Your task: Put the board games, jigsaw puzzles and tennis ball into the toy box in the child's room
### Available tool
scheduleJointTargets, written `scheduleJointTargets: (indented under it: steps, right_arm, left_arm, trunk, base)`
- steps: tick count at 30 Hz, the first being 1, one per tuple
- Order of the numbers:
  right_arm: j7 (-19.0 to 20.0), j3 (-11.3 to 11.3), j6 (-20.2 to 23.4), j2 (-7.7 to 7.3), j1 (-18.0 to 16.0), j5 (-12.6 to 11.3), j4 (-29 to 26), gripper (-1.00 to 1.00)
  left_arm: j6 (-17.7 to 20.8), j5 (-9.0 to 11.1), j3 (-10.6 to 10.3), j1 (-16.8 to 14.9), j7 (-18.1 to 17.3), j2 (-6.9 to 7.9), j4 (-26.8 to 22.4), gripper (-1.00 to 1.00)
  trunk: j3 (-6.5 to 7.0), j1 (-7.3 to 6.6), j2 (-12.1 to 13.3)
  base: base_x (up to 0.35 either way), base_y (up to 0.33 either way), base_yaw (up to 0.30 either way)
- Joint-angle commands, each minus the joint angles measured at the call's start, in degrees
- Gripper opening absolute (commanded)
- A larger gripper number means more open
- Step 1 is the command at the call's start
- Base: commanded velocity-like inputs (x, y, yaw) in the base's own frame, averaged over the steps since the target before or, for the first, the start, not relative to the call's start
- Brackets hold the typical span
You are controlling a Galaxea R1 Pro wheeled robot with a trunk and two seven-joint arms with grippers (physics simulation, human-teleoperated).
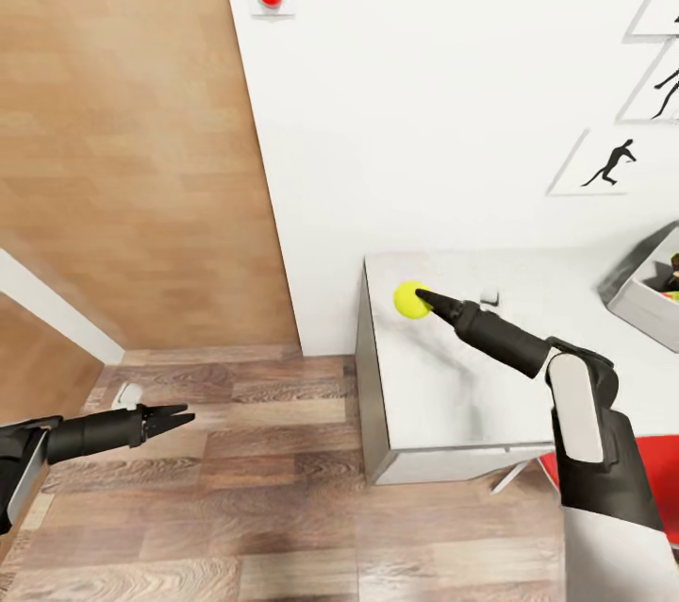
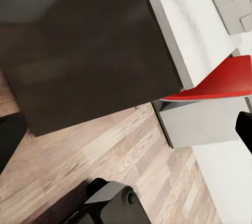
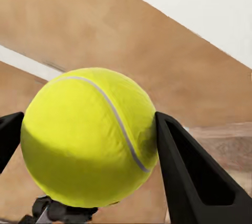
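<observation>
**Tennis ball in your right jaws, toy box off at three o'clock**

Tennis ball (image 1: pixel 409 298) first, from the head view: it sits at the tip of your right gripper (image 1: pixel 422 298), above the far-left corner of the light grey table (image 1: pixel 443 385). Whether it is lifted clear of the top or just touching it, you cannot tell from this angle. From the ball, the toy box (image 1: pixel 641 300) lies at about three o'clock, well apart, at the frame's right edge, with something colourful already inside. That is the relation your next move turns on: the carry runs straight across the tabletop to the right, and your right arm is both the nearer one and the one already loaded. Your left gripper (image 1: pixel 170 417) hangs out at eight o'clock over the wood floor, fingers wide open, nothing between them.

Left wrist view: you see the light grey table top (image 2: pixel 89 50), a red chair seat (image 2: pixel 220 82) and plank floor. The fingertips barely enter the frame, so this view tells you they stand wide apart.

Right wrist view: the ball fills the gap, a dark finger (image 3: pixel 189 176) pressed against each side (a snug, centred grip, I judge).
</observation>
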Motion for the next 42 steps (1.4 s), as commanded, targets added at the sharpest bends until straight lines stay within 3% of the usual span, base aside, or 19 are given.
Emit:
scheduleJointTargets:
  steps: [1, 2, 4, 8, 11, 13, 25, 42]
  right_arm:
    - [3.1, -1.7, 0.4, -0.04, 3.4, -1.2, -0.8, -1.0]
    - [8.3, -4.3, 0.4, -0.13, 7.8, -2.1, -1.4, -1.0]
    - [15.0, -7.3, -1.0, -0.41, 13.1, -2.3, -1.8, -1.0]
    - [26.7, -10.1, -11.1, -2.6, 22.8, -2.5, -2.0, -1.0]
    - [34.6, -10.6, -14.9, -4.3, 26.3, -2.5, -2.0, -1.0]
    - [36.7, -10.7, -15.7, -4.66, 26.9, -2.5, -2.0, -1.0]
    - [39.5, -14.7, -16.4, -4.98, 27.6, -2.3, -1.9, -1.0]
    - [39.6, -14.6, -17.7, -4.82, 27.6, -2.2, -1.9, -1.0]
  left_arm:
    - [0.6, 0.1, 0.1, 0.0, -0.2, 0.02, 0.0, 1.0]
    - [0.6, 0.1, 0.2, 0.0, -0.2, 0.03, 0.0, 1.0]
    - [0.6, 0.1, 0.2, 0.0, -0.2, 0.03, 0.0, 1.0]
    - [0.7, 0.2, 1.5, 0.1, -2.2, 0.74, 0.0, 1.0]
    - [0.9, 0.1, 3.3, 0.1, -6.8, 1.32, 0.0, 1.0]
    - [1.1, 0.0, 3.9, 0.2, -8.4, 1.46, 0.0, 1.0]
    - [1.4, -0.2, 7.7, 0.4, -8.4, 1.97, 0.1, 1.0]
    - [1.5, 0.2, 8.2, 0.5, -8.4, 2.76, 0.1, 1.0]
  trunk:
    - [0.02, 0.04, -0.1]
    - [0.12, 0.04, -0.1]
    - [0.31, 0.04, -0.1]
    - [0.68, 0.04, -0.1]
    - [0.97, 0.04, -0.1]
    - [1.16, 0.04, -0.1]
    - [2.3, 0.04, -0.1]
    - [3.91, 0.04, -0.1]
  base:
    - [0.0, 0.0, 0.0]
    - [0.0, 0.0, 0.0]
    - [0.0, 0.0, 0.0]
    - [0.0, 0.0, 0.0]
    - [0.0, 0.0, 0.0]
    - [0.0, 0.0, 0.0]
    - [0.0, 0.0, 0.0]
    - [0.0, -0.092, -0.084]
